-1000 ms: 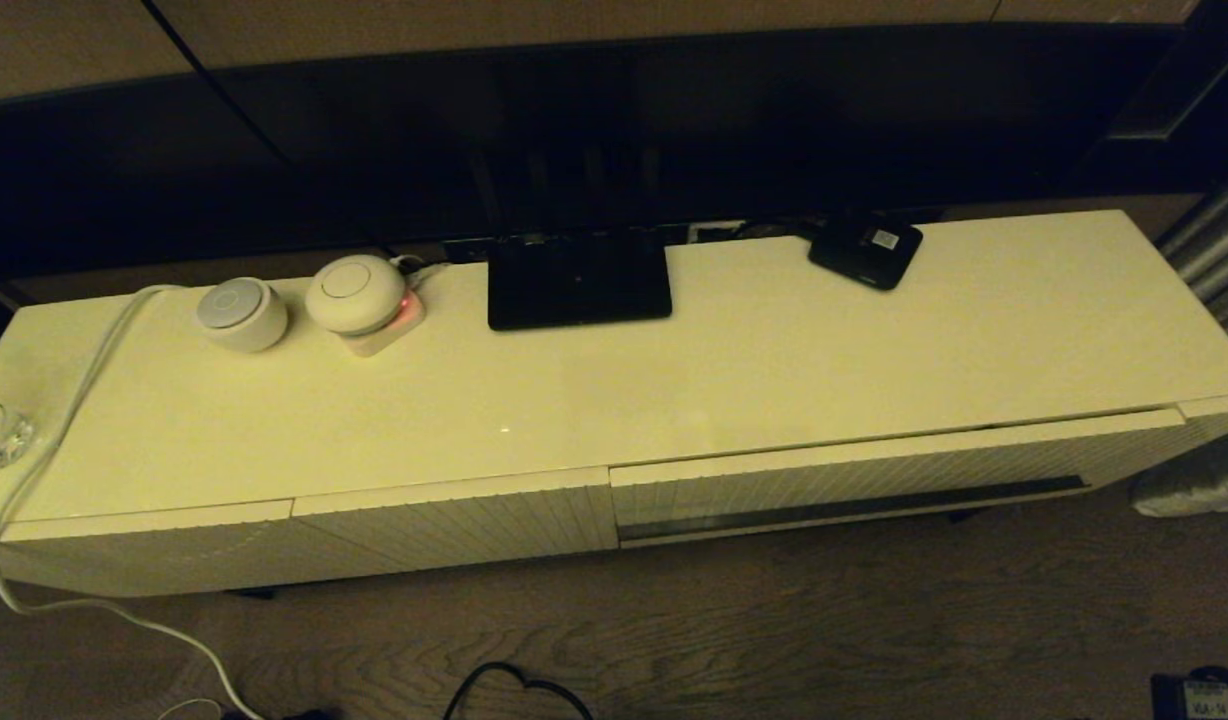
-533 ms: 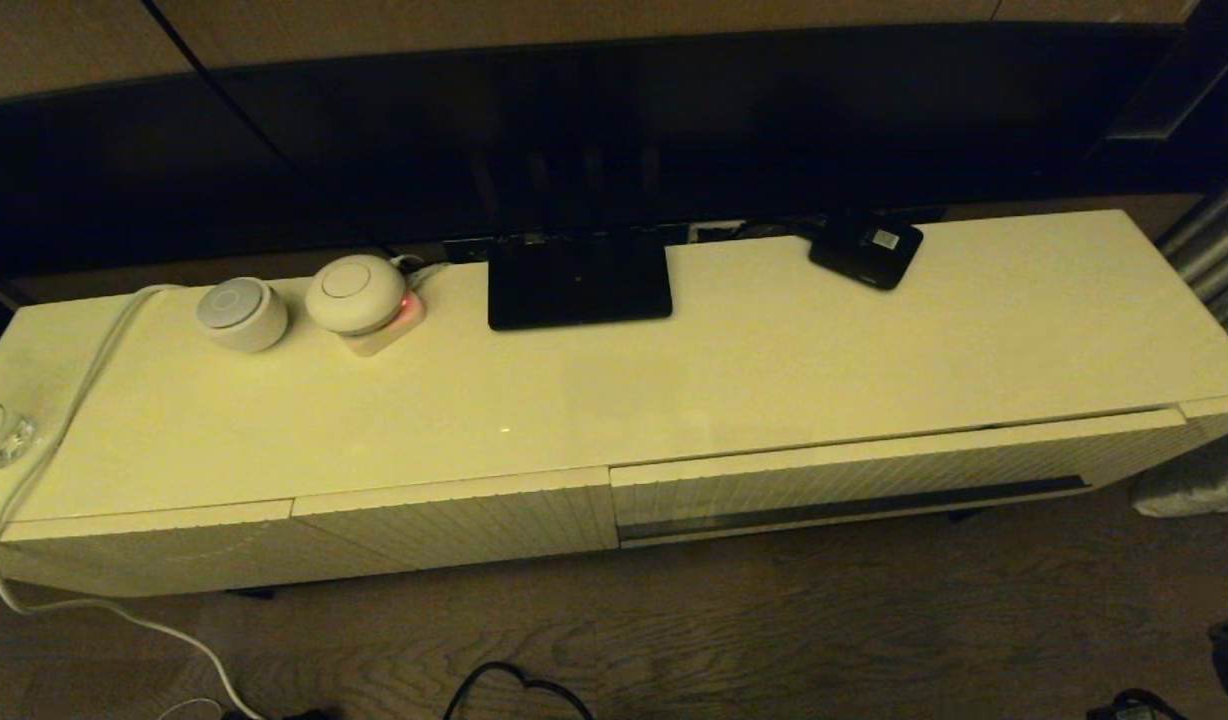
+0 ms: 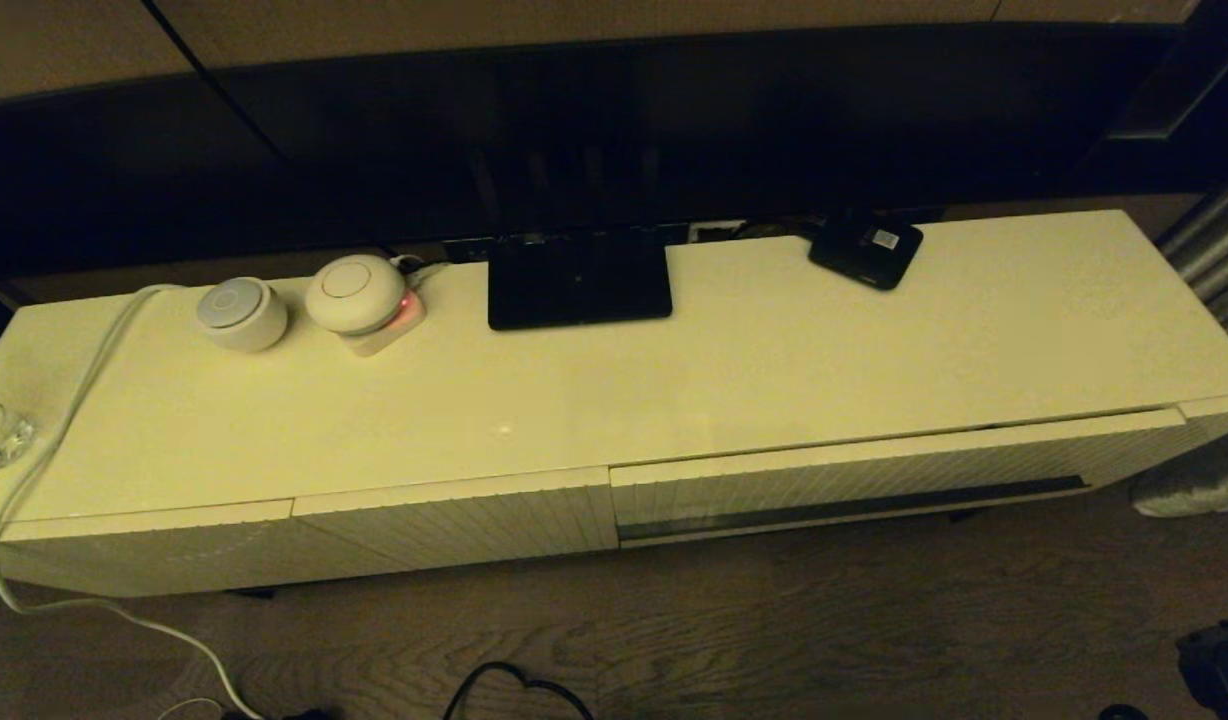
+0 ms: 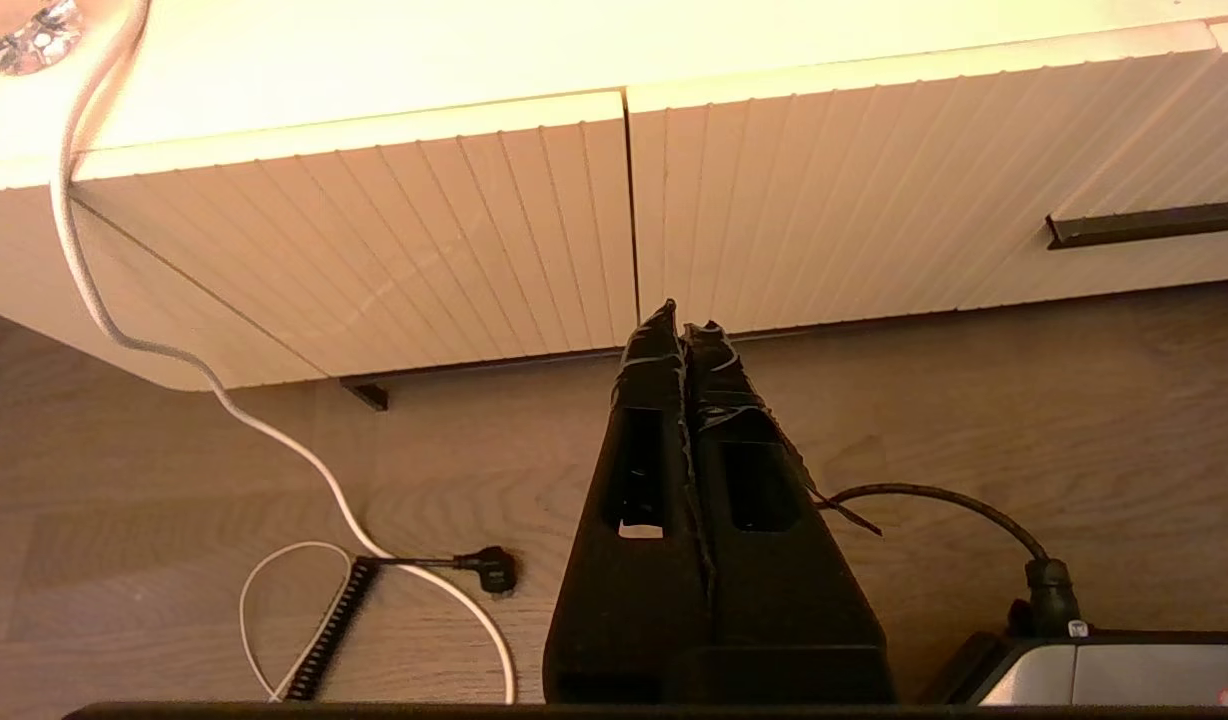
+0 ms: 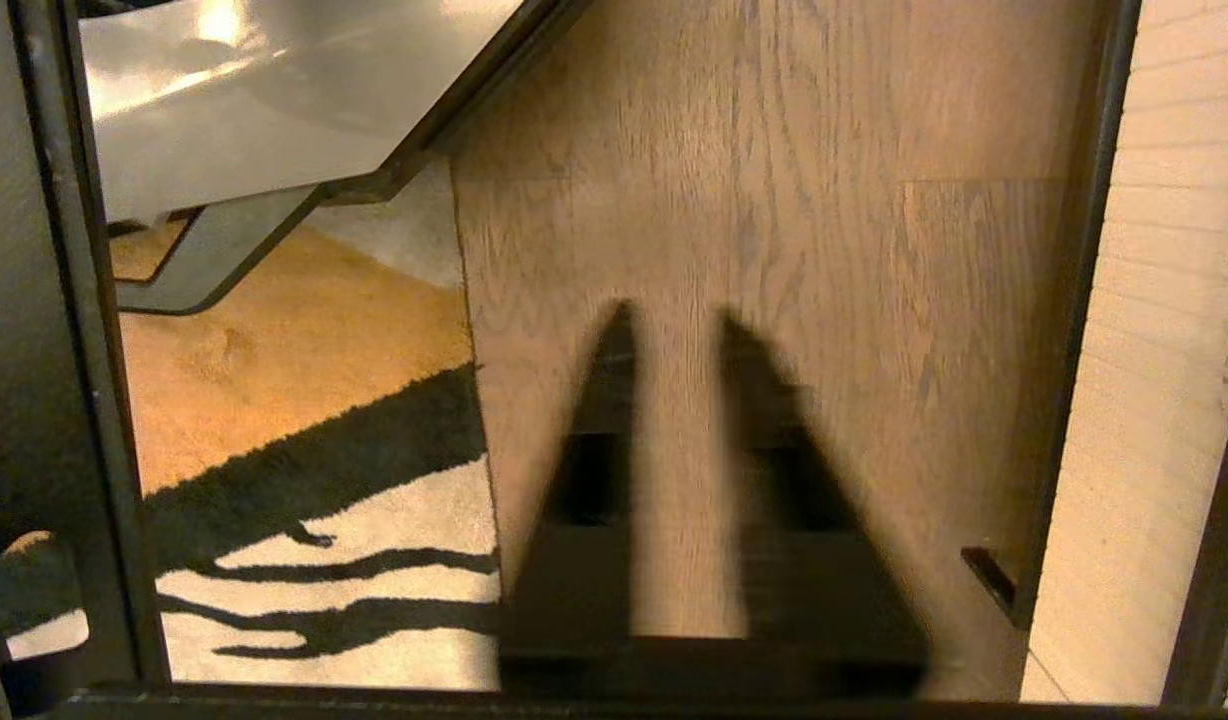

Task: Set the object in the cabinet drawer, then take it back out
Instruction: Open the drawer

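Note:
The black folding umbrella is not in any view. The wide cream ribbed drawer [image 3: 854, 470] with its long dark slot handle [image 3: 854, 506] sits pushed in at the cabinet's right half. A thin dark gap runs along its top edge towards the right. Its front [image 4: 874, 170] and handle end [image 4: 1149, 225] also show in the left wrist view. My left gripper [image 4: 681, 320] hangs shut and empty low over the floor, before the seam between two fronts. My right gripper [image 5: 674, 320] is open and empty above the wooden floor, by the cabinet's right end; a dark part of that arm [image 3: 1214, 655] shows.
On the cabinet top [image 3: 774, 370] stand a small black box with a white label [image 3: 866, 250], a black screen foot [image 3: 578, 285] and two round white devices [image 3: 242, 313]. A white cable [image 3: 64, 420] drapes over the left end. A striped rug [image 5: 304, 520] lies near the right gripper.
In the head view the dark right arm part at the bottom right corner has shifted a little. Cabinet and drawer look the same.

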Controlling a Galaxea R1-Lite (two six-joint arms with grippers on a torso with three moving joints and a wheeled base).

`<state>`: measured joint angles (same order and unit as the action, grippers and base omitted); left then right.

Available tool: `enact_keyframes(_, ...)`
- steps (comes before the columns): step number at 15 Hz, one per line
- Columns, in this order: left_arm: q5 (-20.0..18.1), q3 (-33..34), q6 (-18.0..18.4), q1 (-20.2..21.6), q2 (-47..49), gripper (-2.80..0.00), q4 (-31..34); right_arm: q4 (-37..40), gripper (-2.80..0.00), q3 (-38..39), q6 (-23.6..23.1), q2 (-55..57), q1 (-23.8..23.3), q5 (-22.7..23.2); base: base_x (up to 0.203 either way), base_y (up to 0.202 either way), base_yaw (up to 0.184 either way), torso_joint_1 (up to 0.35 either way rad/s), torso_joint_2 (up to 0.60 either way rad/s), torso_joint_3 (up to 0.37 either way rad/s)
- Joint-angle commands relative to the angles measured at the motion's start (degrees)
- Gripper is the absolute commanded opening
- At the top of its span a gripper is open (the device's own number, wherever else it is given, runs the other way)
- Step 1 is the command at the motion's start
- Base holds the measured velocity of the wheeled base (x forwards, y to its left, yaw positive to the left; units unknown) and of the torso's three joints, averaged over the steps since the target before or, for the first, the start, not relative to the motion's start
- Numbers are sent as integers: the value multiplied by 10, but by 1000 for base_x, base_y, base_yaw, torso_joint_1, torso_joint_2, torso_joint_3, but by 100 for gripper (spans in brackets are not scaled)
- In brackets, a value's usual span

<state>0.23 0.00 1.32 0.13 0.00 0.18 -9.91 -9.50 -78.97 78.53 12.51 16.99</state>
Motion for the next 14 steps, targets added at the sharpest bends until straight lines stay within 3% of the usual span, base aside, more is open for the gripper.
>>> enact_keyframes(1,0,2,0,0,0,-280,0,-1,0,-2,-5,11,-1,0,0,0,0,0,0,0)
enact_keyframes(9,0,2,0,0,0,-280,0,-30,0,-45,-5,110,3,0,0,0,0,0,0,0)
enact_keyframes(14,0,2,0,0,0,-280,0,-185,0,-79,-15,222,8,-3,0,0,0,0,0,0)
